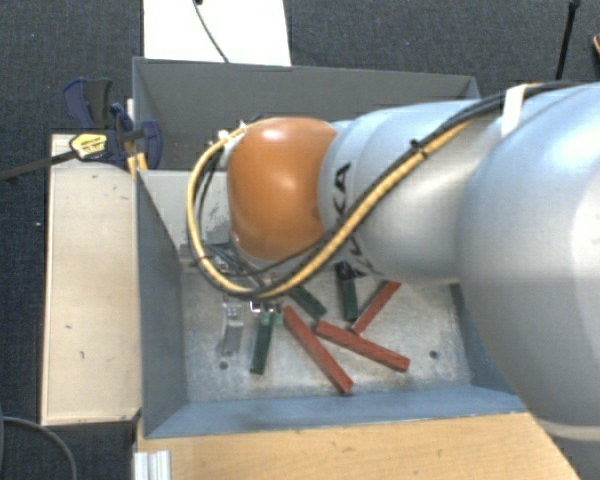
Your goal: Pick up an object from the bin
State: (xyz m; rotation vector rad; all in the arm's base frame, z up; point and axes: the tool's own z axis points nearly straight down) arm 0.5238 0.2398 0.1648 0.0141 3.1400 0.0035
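Camera view: jaws low over the left part of the bin floor, mostly hidden under the orange wrist cover [275,183]; cannot tell if they are released or clenched. Nearest thing is a dark green stick [261,351], lying flat on the floor, its upper end right at the jaws; cannot tell if it is gripped. Just right of it a long red-brown stick [318,350] runs diagonally down to the right, touching a second red-brown stick [365,348]. Further right, a third red-brown stick [377,306] and another green stick [348,296] lie close together, partly under the arm [480,198]. Yellow-and-black cable [195,203] loops round the cover. Grey metal bin [310,408], speckled floor.
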